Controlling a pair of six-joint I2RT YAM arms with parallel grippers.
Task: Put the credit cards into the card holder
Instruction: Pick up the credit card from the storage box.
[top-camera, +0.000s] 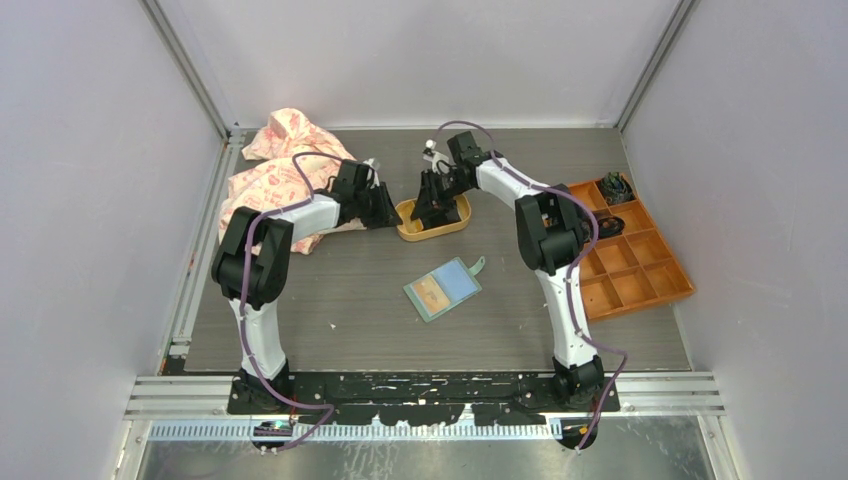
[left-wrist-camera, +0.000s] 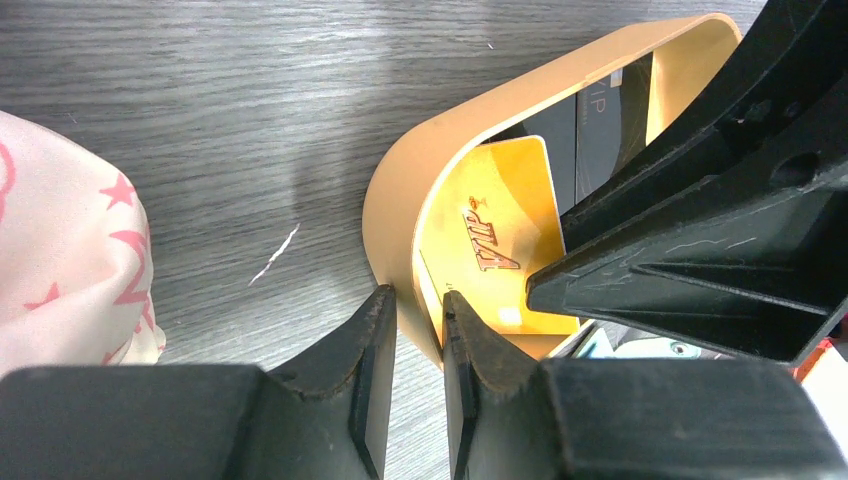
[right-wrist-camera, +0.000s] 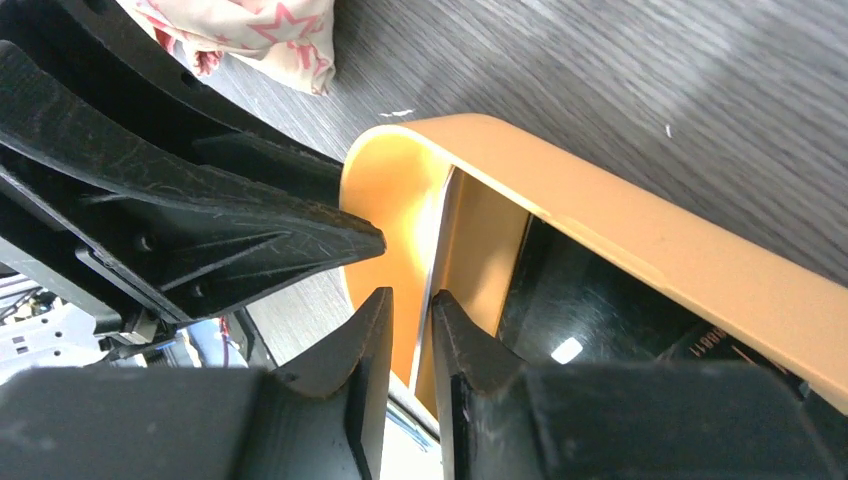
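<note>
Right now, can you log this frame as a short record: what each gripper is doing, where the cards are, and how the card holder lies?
left gripper: closed on the end wall of the yellow-orange tray, one finger inside and one outside
right gripper: inside the same tray, fingers either side of the beige-gold card's edge; not clamped yet
black cards: in the tray, beyond the beige-gold card
card holder: open on the table, apart from both grippers
stage: no card lifted out yet

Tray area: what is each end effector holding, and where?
Left end effector clamps the tray by its end wall; right end effector holds nothing yet, its fingers either side of the gold card's edge.
</note>
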